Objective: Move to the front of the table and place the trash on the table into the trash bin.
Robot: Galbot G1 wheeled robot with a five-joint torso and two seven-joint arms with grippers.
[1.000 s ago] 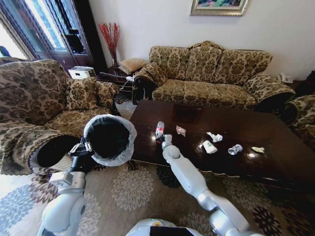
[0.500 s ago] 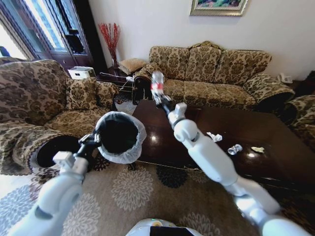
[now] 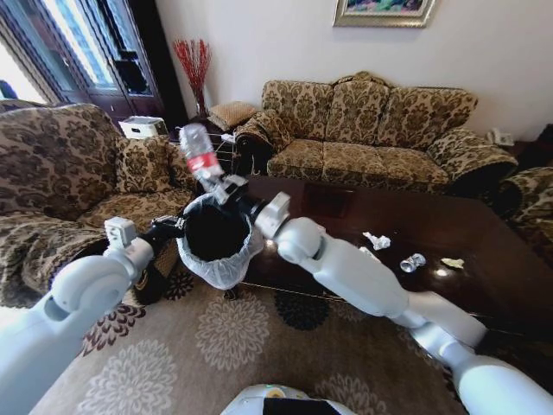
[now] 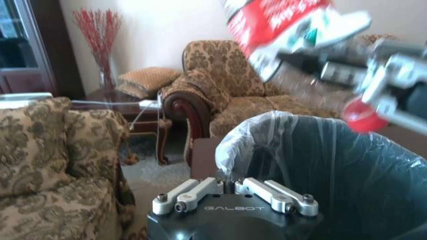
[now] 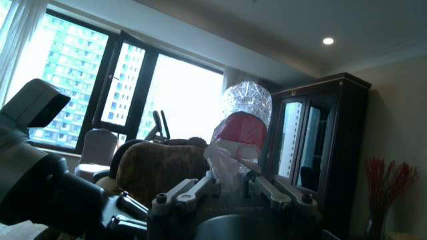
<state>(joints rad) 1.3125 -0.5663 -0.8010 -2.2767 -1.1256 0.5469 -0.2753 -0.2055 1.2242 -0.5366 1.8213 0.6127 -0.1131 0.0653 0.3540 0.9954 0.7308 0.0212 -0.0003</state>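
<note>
A clear plastic bottle [image 3: 199, 156] with a red label tilts toward eleven o'clock above the trash bin [image 3: 214, 239], pinched by the right gripper [image 3: 226, 186] on its outstretched arm. The left gripper [image 3: 177, 227] clamps the bin's nine-o'clock rim.

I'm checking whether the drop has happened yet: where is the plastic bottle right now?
In the head view the bottle is gripped by the right end effector just above the trash bin, left of the table.
</note>
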